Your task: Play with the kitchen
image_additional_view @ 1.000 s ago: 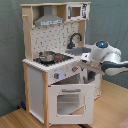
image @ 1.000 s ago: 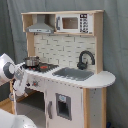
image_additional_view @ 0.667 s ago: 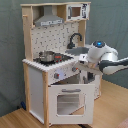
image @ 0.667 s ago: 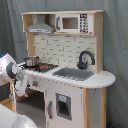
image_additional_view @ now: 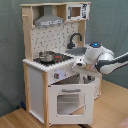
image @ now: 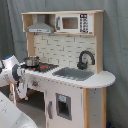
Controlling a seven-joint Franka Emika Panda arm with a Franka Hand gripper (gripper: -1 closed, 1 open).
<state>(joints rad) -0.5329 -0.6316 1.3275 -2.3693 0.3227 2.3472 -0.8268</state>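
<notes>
The kitchen (image: 75,95) (image_additional_view: 37,85) is a tall white and light-wood toy unit with a hood, a tile-patterned back, a black faucet (image: 85,59) and a grey sink (image: 75,73). A small metal pot (image_additional_view: 46,56) stands on the stovetop (image: 46,66). In the second exterior view the oven door (image_additional_view: 70,102) hangs ajar. My gripper (image_additional_view: 79,65) is at the counter's front edge by the knobs, just above that door. In the first exterior view the arm (image: 12,72) sits at the kitchen's left end with the gripper in view.
A microwave panel (image: 72,22) sits in the top shelf. Grey curtain (image: 115,45) hangs behind the kitchen. The unit stands on a wooden floor (image_additional_view: 15,120). A white rounded surface (image: 12,117) fills the first exterior view's lower left corner.
The arm has shifted slightly toward the second exterior view's left, bringing the gripper closer to the counter front. The oven door looks unchanged.
</notes>
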